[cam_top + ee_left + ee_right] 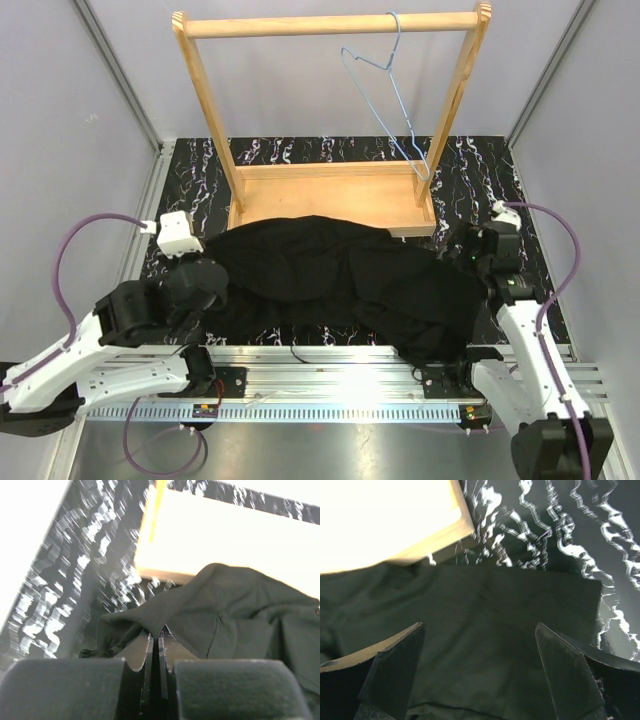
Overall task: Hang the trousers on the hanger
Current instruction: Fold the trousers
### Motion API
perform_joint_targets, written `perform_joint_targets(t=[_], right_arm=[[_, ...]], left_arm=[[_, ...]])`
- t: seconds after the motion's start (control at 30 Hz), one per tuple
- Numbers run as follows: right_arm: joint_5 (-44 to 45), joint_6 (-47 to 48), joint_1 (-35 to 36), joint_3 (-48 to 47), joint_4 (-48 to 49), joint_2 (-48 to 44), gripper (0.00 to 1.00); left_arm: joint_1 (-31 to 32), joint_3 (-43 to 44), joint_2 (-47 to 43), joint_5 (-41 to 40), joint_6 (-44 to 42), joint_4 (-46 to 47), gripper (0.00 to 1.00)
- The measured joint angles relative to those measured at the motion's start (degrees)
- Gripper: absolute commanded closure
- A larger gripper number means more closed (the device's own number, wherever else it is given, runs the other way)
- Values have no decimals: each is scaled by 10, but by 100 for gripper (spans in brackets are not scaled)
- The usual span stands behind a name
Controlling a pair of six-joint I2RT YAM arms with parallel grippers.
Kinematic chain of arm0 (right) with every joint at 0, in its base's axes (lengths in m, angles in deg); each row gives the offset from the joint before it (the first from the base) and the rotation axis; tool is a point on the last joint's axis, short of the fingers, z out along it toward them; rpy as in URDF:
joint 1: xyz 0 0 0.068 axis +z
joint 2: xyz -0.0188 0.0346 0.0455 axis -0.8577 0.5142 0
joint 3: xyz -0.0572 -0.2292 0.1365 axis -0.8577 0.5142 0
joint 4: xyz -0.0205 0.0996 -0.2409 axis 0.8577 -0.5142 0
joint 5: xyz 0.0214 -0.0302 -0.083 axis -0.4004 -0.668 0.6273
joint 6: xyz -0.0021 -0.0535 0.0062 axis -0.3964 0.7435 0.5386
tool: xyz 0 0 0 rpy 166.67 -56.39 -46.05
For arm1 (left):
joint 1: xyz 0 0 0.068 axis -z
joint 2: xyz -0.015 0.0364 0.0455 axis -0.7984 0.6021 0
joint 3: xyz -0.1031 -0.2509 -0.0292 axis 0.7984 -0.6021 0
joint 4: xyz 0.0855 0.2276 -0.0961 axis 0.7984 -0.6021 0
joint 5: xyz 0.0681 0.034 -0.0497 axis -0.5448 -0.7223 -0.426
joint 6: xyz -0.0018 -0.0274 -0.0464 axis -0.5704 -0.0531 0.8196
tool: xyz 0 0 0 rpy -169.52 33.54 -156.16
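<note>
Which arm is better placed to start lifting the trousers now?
Left, probably. The left gripper is shut on a fold of the trousers; the right gripper hangs open above the fabric, gripping nothing.

No text, label, brand, number or sign can be read in any of the three views.
</note>
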Motion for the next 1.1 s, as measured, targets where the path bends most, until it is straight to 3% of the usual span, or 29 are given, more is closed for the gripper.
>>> perform_joint_targets(t=[0.3, 0.53, 0.7, 1.1], right_arm=[[87, -11, 173, -9, 11, 154, 3], [144, -58, 283, -10, 10, 178, 2], [172, -82, 290, -18, 11, 215, 0], [211, -104, 249, -98, 24, 375, 0]], left_arm=[[-23, 21, -37, -112, -204, 74, 100], [-37, -96, -133, -168, -375, 246, 100], [-40, -176, -176, -178, -433, 303, 100], [-41, -205, -327, -203, -472, 361, 100]])
